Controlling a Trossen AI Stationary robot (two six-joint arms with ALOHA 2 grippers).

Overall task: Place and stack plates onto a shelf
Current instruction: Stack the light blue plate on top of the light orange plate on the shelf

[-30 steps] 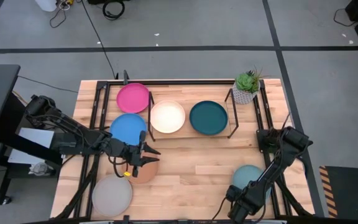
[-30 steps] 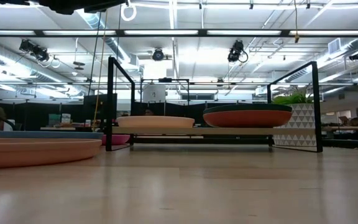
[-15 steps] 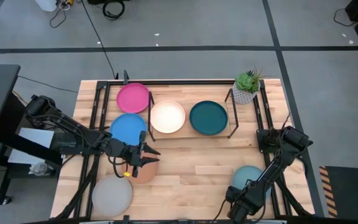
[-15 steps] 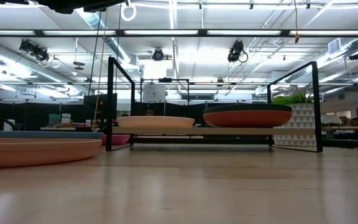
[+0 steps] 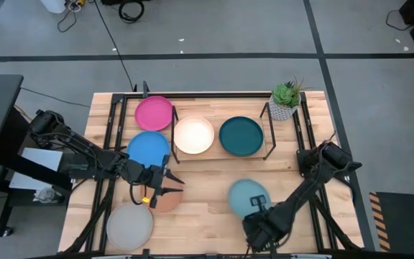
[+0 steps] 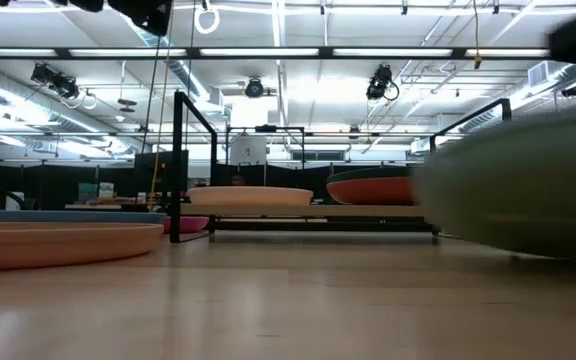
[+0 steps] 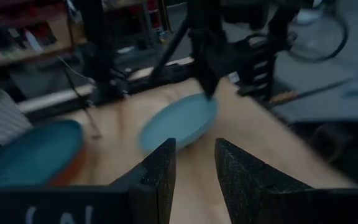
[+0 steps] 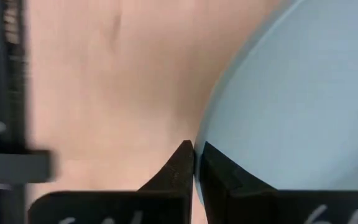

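Observation:
My right gripper (image 5: 257, 214) is shut on the pale blue plate (image 5: 249, 196) above the table's near middle. That plate shows blurred in the low view (image 6: 518, 180). My left gripper (image 5: 175, 181) hovers open and level over the tan plate (image 5: 165, 203), touching nothing. The cream plate (image 5: 193, 134) and the dark teal plate (image 5: 241, 135) lie on the shelf (image 5: 216, 147). An orange plate (image 6: 373, 190) sits under the teal one. The blue (image 5: 148, 149), magenta (image 5: 154, 113) and grey (image 5: 129, 224) plates lie flat on the table's left. My right gripper pinches the pale blue plate's rim (image 8: 205, 144) between its two fingers, on the plate's near side. The fingers point down at it from above. The plate is tilted, and its gripped side is raised off the wood (image 7: 178, 121).
A small potted plant (image 5: 286, 101) stands at the shelf's far right corner. Black frame rods run along the table's left and right sides. Bare wood (image 5: 207, 187) lies between the two grippers and in front of the shelf.
My right gripper has gone from the near right corner toward the table's left and up, rolling as it went. It has taken the pale blue plate along, and that plate now sits raised and tilted. My left gripper has rolled a little in place.

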